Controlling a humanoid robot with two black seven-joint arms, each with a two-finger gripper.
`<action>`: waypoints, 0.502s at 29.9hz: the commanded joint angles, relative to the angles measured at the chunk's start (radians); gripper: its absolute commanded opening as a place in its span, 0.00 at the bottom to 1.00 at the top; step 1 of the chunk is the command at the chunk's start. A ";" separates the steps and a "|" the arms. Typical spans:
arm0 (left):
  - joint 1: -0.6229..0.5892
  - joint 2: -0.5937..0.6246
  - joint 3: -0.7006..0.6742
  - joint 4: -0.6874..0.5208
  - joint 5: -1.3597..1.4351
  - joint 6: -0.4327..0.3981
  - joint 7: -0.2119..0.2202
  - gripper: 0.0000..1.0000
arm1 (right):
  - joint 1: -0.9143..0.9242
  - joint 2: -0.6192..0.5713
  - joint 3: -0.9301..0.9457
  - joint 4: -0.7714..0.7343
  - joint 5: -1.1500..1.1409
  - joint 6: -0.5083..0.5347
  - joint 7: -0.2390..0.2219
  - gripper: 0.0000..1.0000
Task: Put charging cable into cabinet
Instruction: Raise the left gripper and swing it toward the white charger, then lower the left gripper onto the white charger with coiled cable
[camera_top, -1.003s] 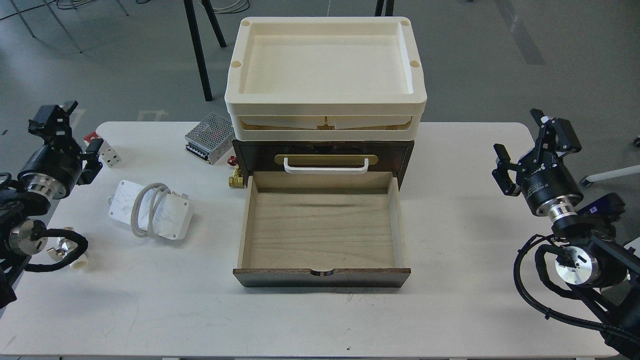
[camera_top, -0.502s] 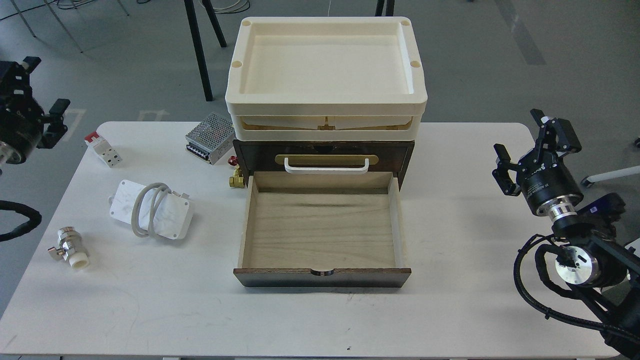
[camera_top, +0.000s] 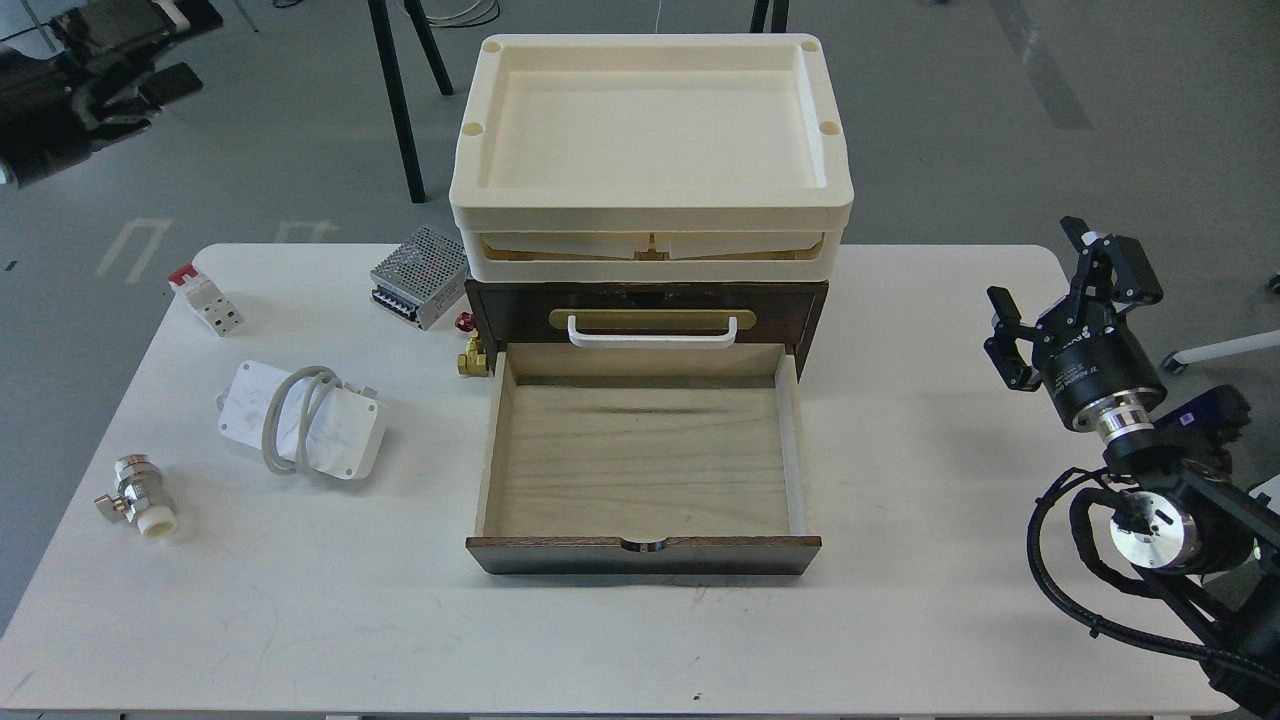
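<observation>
The cable (camera_top: 302, 420), lying on the worktop at 9 o'clock of the open drawer (camera_top: 645, 470), should be gripped across its flat body by the left gripper (camera_top: 100, 60), whose jaws cannot be made out, while the right gripper (camera_top: 1065, 300) hangs with jaws open, empty.

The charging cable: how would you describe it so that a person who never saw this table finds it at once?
Start from the cabinet with its open drawer in the middle of the table, then look to its left. There lies the charging cable, a flat white adapter with rounded corners. Unlike the perforated metal power supply and the small valve nearby, it has a pale grey cord looped around its middle.
</observation>
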 joint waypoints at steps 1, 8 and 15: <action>0.032 -0.005 0.021 -0.011 0.224 0.047 0.000 0.99 | 0.000 0.000 0.000 0.000 0.000 0.000 0.000 0.99; 0.144 0.004 0.177 0.013 0.326 0.268 0.000 0.99 | 0.000 0.000 0.000 0.000 0.000 0.000 0.000 0.99; 0.235 -0.004 0.308 0.033 0.325 0.380 0.000 0.99 | -0.002 0.000 0.000 0.000 0.000 0.000 0.000 0.99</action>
